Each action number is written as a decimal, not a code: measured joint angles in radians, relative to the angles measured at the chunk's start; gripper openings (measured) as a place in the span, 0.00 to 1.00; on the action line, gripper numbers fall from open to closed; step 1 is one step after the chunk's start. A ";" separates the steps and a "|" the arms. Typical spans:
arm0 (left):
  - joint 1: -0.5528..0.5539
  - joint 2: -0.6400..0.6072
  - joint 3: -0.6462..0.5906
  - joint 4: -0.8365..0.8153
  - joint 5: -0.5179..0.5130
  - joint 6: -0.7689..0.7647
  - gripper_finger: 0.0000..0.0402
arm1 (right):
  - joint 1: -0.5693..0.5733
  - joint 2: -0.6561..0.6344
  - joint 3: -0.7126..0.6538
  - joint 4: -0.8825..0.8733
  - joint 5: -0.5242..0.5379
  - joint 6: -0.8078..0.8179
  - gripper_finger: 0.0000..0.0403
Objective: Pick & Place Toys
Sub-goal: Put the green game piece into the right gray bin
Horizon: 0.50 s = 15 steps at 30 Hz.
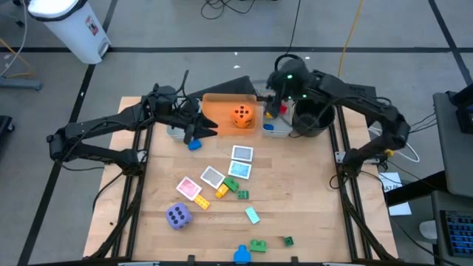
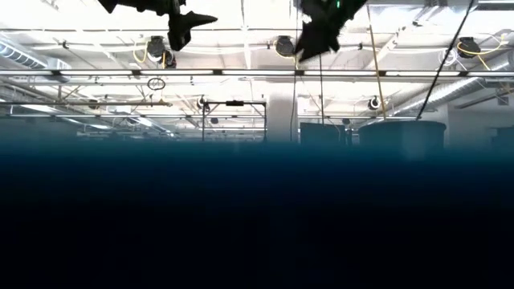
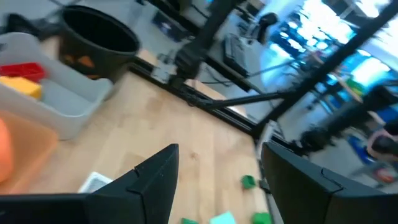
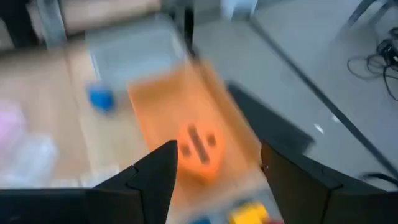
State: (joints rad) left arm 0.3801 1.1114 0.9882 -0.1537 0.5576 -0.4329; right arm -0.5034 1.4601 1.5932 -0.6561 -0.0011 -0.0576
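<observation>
One orange die [image 1: 242,116] is seen lying in the orange bin [image 1: 222,106] and three bricks [image 3: 22,78] in the grey one, while the purple die [image 1: 178,216], cards [image 1: 242,154] and most bricks are left on the worktop [image 1: 310,192], both the left claw [image 3: 217,177] and right claw [image 4: 217,171] being held open and empty.

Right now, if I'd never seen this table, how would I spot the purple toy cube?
Start at the wooden table and look to its near left part, away from the bins at the far edge. Beside a pink picture card sits the purple die. It is the only purple thing there, chunky with dark pips; its orange twin lies in the orange bin.
</observation>
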 joint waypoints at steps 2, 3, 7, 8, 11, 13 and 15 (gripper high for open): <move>0.000 -0.001 0.000 0.006 0.044 -0.018 0.59 | 0.010 -0.034 0.000 0.071 0.000 0.107 0.54; 0.000 -0.007 0.000 0.004 0.068 -0.032 0.59 | 0.014 -0.049 0.000 0.103 0.000 0.145 0.54; -0.009 -0.059 0.000 0.003 0.165 -0.068 0.59 | 0.040 -0.076 0.000 0.201 0.000 0.347 0.54; -0.015 -0.076 0.000 -0.006 0.175 -0.070 0.59 | 0.051 -0.078 0.000 0.205 -0.001 0.424 0.54; -0.044 -0.142 0.000 -0.047 0.169 -0.062 0.59 | 0.091 -0.079 -0.006 0.208 -0.028 0.572 0.54; -0.065 -0.205 0.000 -0.118 0.132 -0.041 0.59 | 0.132 -0.079 -0.036 0.224 -0.069 0.605 0.54; -0.091 -0.269 0.001 -0.211 0.067 -0.017 0.59 | 0.187 -0.078 -0.080 0.248 -0.080 0.634 0.54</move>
State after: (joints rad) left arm 0.2891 0.8423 0.9890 -0.3647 0.6250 -0.4494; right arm -0.3168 1.3816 1.5133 -0.4077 -0.0809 0.5766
